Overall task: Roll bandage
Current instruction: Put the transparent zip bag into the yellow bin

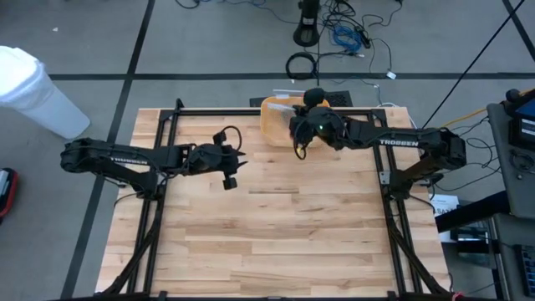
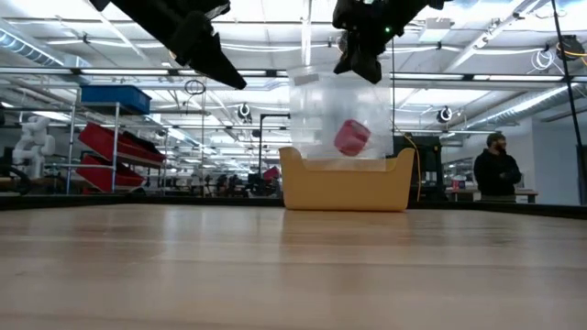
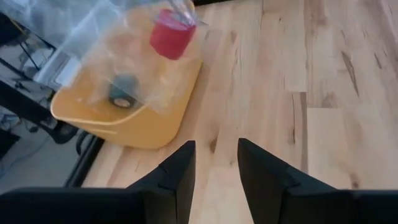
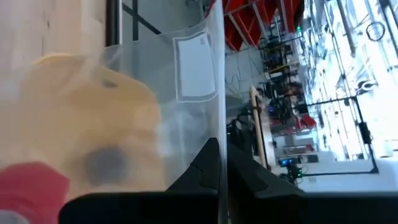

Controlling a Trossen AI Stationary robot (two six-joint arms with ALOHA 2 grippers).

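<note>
While bagged, bandage [image 2: 351, 137] (rolled) hangs below right tool [image 2: 358, 66].

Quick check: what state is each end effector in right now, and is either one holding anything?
Left end effector: open, empty, above the table.
Right end effector: shut on the clear plastic bag, held up over the yellow bin; the bandage is inside.
</note>
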